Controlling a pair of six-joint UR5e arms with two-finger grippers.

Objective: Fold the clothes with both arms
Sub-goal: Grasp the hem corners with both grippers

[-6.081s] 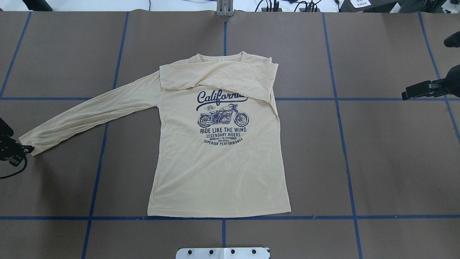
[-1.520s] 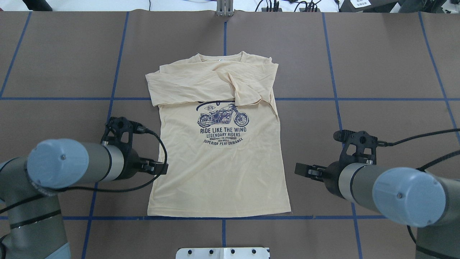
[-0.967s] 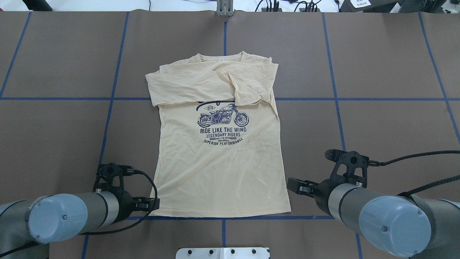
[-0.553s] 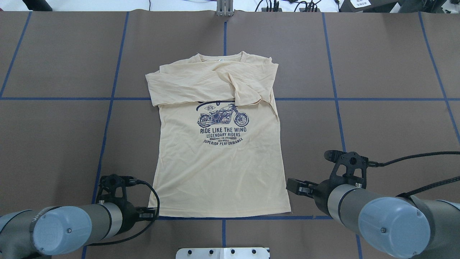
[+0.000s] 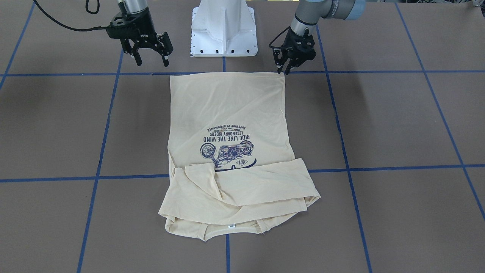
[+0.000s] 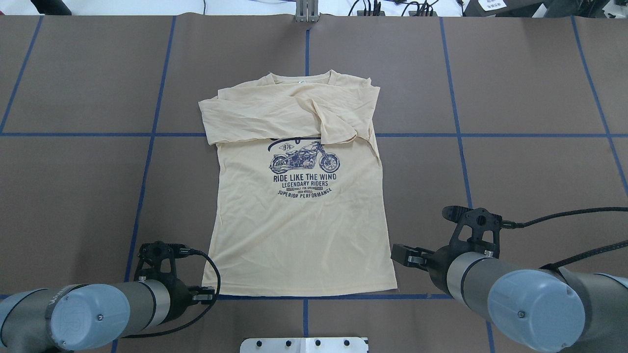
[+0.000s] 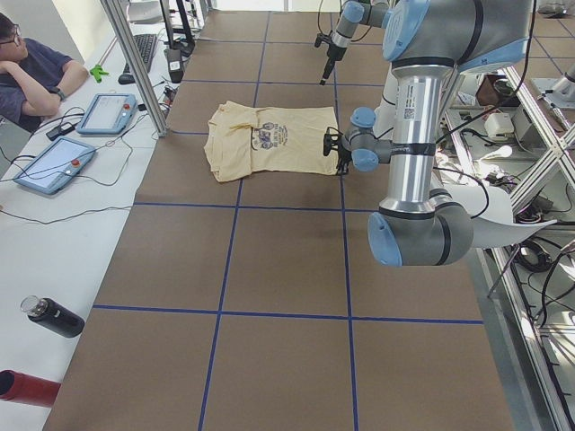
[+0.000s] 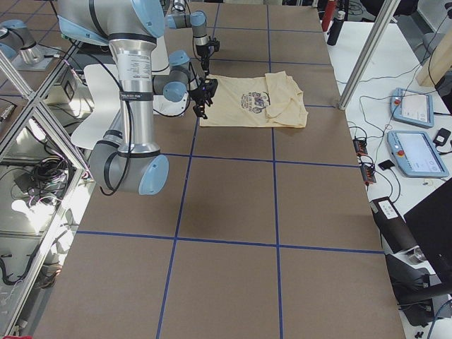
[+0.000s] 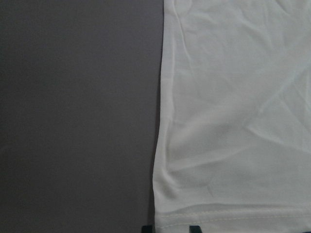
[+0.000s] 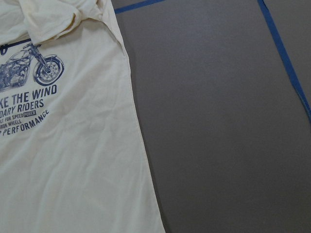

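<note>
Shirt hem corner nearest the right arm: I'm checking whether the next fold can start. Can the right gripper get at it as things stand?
Probably yes. The right gripper hangs open just beside that hem corner, and only bare table lies between them.

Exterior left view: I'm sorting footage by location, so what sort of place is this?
Probably a robotics lab: jointed robot arms at a brown table gridded with blue tape, and a person seated beside touchscreen control pendants on a side bench.
</note>
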